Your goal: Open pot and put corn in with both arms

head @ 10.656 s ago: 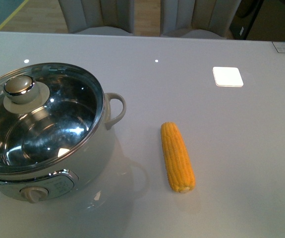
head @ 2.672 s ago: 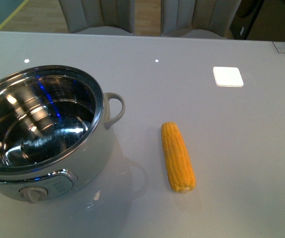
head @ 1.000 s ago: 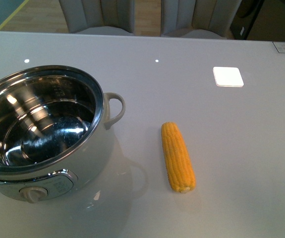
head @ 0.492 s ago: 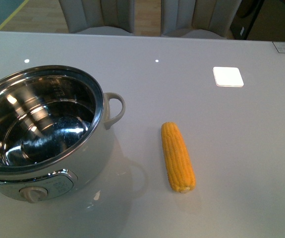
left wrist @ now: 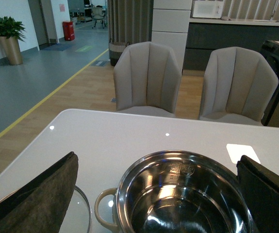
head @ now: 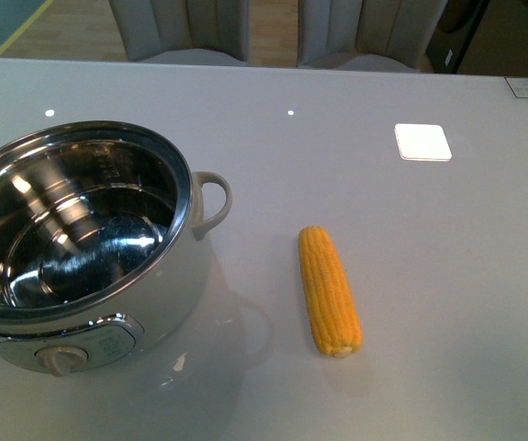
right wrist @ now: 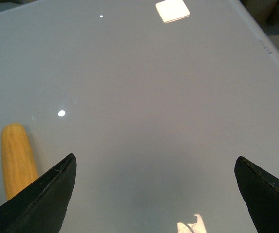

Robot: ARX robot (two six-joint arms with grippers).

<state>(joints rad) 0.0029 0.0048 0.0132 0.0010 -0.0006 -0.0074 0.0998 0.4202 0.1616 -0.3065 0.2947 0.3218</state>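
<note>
Hovering near the open pot point(head: 179, 283), my left gripper point(left wrist: 157, 156) has its fingers point(left wrist: 37, 194) spread wide; my right gripper point(right wrist: 155, 156), equally spread, hangs over the table point(head: 429, 239) near the corn point(head: 330, 292), which lies right of the pot.

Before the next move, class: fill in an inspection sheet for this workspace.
Surface: grey table, glossy, no spills seen.
Job's things: pot open, steel inside bare; corn lies on the table to its right, apart from it; glass lid partly seen on the table beside the pot.
Clutter: one white square at the table's far right.
Grippers: left hand open, empty; right hand open, empty.
Cables: nothing seen.
Surroundings: two grey chairs behind the table; potted plant on the floor beyond.
</note>
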